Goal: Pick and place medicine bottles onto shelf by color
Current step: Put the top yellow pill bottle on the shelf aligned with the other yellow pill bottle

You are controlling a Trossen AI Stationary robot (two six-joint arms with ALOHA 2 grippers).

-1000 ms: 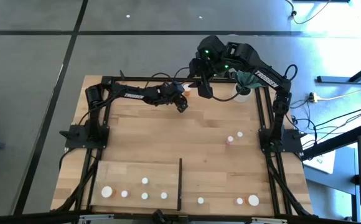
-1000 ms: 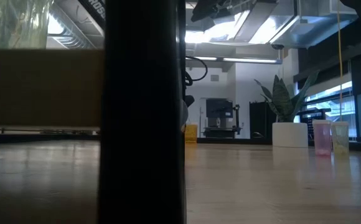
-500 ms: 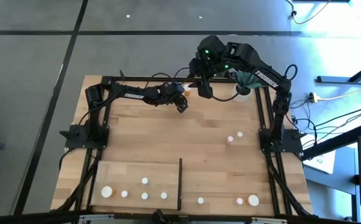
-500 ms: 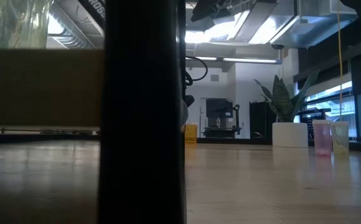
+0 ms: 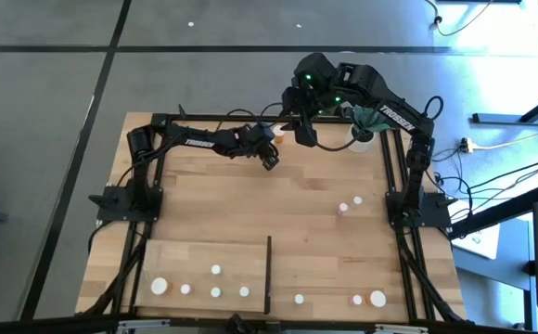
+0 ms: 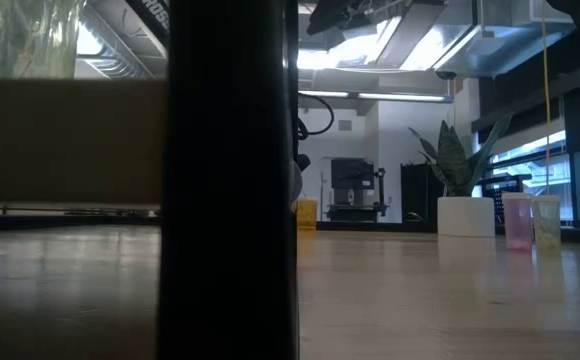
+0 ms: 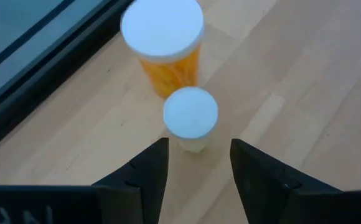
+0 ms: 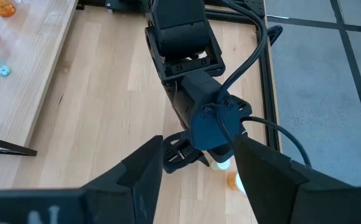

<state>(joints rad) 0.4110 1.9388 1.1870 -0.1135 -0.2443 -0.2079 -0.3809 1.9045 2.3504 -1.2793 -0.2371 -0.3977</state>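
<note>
The left gripper (image 7: pixel 194 163) hangs over the far edge of the pale wooden tabletop (image 5: pixel 250 204), its two dark fingers (image 7: pixel 148 171) apart with nothing between them; a small pale-bodied medicine bottle with a round white cap (image 7: pixel 190 118) stands just ahead of the tips, not touched. Right behind it, nearer the black rail, stands a larger orange bottle with a white cap (image 7: pixel 164 43). The right gripper (image 8: pixel 196 163) hovers above the left arm near the same far edge, fingers spread and empty. Close to the table's right edge, a pink bottle (image 6: pixel 517 220) and a pale green bottle (image 6: pixel 546 220) stand side by side. The light wood-plank shelf (image 5: pixel 204 255) lies at the near left corner, carrying five white-capped bottles (image 5: pixel 215 270); three more capped bottles (image 5: pixel 357 300) stand by the near edge, beyond its black upright strip (image 5: pixel 268 275). A white pot with a spiky green plant (image 5: pixel 364 130) sits at the far right corner.
</note>
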